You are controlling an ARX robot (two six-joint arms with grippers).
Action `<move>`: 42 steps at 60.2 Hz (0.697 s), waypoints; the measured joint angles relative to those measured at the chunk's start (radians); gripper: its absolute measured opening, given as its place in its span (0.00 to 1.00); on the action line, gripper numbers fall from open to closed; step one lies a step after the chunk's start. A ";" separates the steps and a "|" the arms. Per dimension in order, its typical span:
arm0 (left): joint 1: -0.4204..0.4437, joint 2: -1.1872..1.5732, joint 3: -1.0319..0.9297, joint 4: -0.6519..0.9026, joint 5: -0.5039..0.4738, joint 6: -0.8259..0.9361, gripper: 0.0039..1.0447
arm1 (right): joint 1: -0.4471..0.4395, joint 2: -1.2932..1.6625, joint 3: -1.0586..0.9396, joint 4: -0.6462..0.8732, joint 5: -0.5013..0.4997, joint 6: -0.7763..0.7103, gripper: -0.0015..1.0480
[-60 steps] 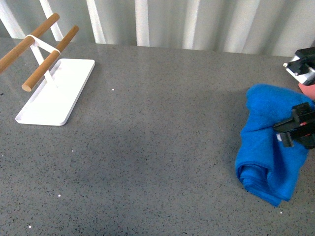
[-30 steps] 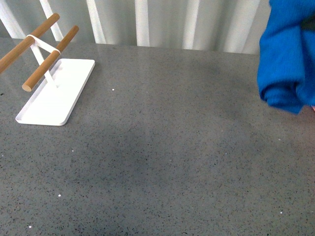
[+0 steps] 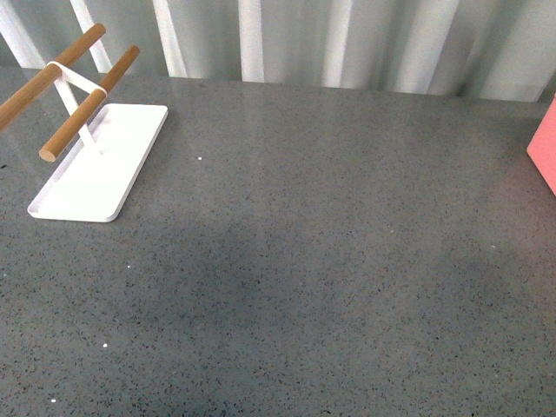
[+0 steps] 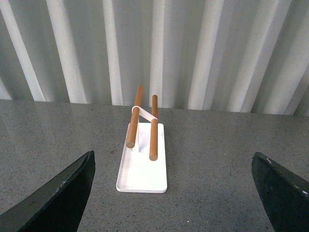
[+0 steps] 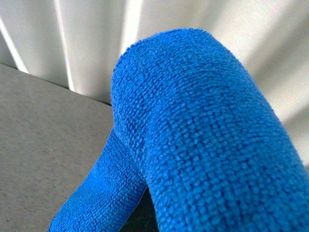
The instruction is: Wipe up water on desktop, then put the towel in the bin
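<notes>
The bright blue fluffy towel (image 5: pixel 193 125) fills the right wrist view, bunched into a thick fold, with my right gripper shut on it; the fingers are hidden behind the cloth. The towel and right arm are out of the front view. A salmon-pink corner of the bin (image 3: pixel 545 146) shows at the right edge of the front view. The dark grey speckled desktop (image 3: pixel 304 261) spreads wide; I see no water on it. My left gripper (image 4: pixel 176 193) hangs open above the desktop with nothing between its dark fingers (image 4: pixel 58 198).
A flat white tray (image 3: pixel 100 165) with two wooden rods (image 3: pixel 87 102) on a white stand sits at the back left, also ahead of the left gripper (image 4: pixel 142 162). A white ribbed wall (image 3: pixel 304 39) runs behind the desktop.
The right gripper has lifted the towel off the desktop's right side, up and to the right, out of the front view. The bin's pink corner now shows there.
</notes>
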 joint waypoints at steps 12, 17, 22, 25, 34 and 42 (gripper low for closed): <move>0.000 0.000 0.000 0.000 0.000 0.000 0.94 | -0.175 0.068 -0.105 0.045 -0.009 -0.024 0.04; 0.000 0.000 0.000 0.000 0.000 0.000 0.94 | -0.202 0.093 -0.145 0.055 -0.010 -0.038 0.04; 0.000 0.000 0.000 0.000 0.000 0.000 0.94 | -0.215 0.112 -0.167 0.062 -0.011 -0.052 0.04; 0.000 0.000 0.000 0.000 0.000 0.000 0.94 | -0.224 0.127 -0.172 0.064 -0.011 -0.059 0.04; 0.000 0.000 0.000 0.000 0.000 0.000 0.94 | -0.238 0.187 -0.173 0.082 0.005 -0.074 0.04; 0.000 0.000 0.000 0.000 0.000 0.000 0.94 | -0.238 0.251 -0.172 0.089 0.045 -0.101 0.04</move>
